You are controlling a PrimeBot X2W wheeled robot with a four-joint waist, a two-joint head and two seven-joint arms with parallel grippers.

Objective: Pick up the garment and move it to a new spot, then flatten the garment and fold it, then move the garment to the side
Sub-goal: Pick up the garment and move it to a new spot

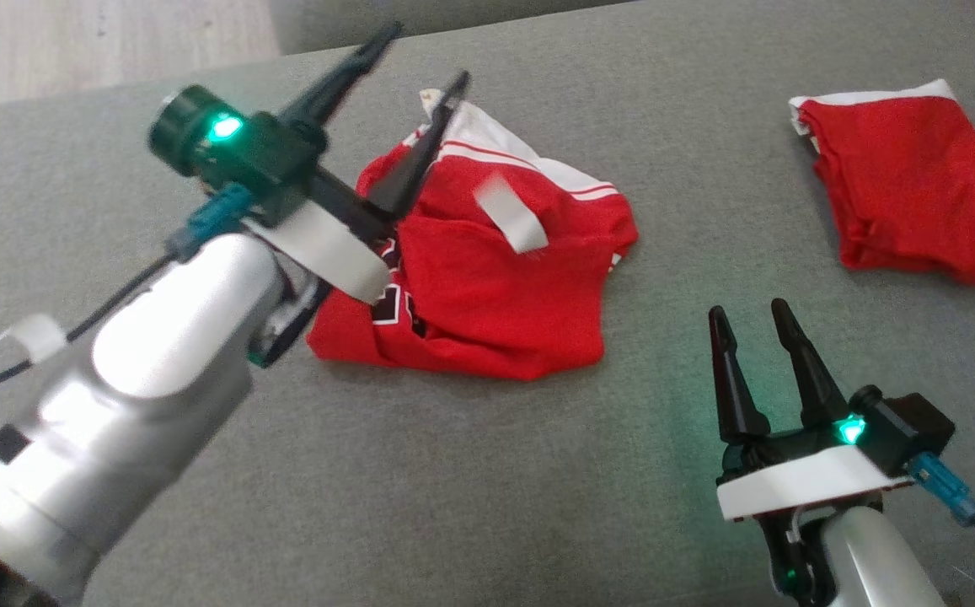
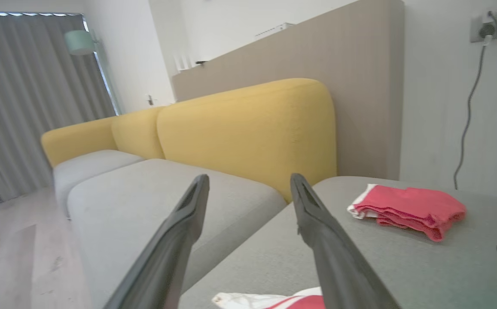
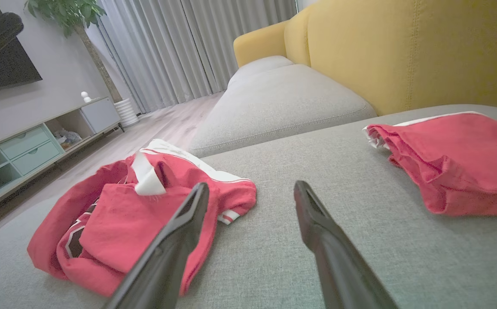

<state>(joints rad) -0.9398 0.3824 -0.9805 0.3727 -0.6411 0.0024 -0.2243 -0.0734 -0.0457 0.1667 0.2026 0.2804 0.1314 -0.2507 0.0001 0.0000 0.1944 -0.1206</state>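
We are noting the left tool (image 1: 426, 56) gaping wide, empty, over the far edge of the garment (image 1: 487, 287). Garment is lying crumpled on the sofa seat (image 1: 487, 472); flattening, folding, side move are looking undone. Right of it, right tool (image 1: 748, 312) gaping empty.

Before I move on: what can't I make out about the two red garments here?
Crumpled garment, head view: left edge and most of the black print hidden behind the left claw and forearm.
Crumpled garment, left wrist view: cut off by the bottom edge, partly behind a finger.
Folded garment, head and right wrist views: right side cut off by the frame edge.
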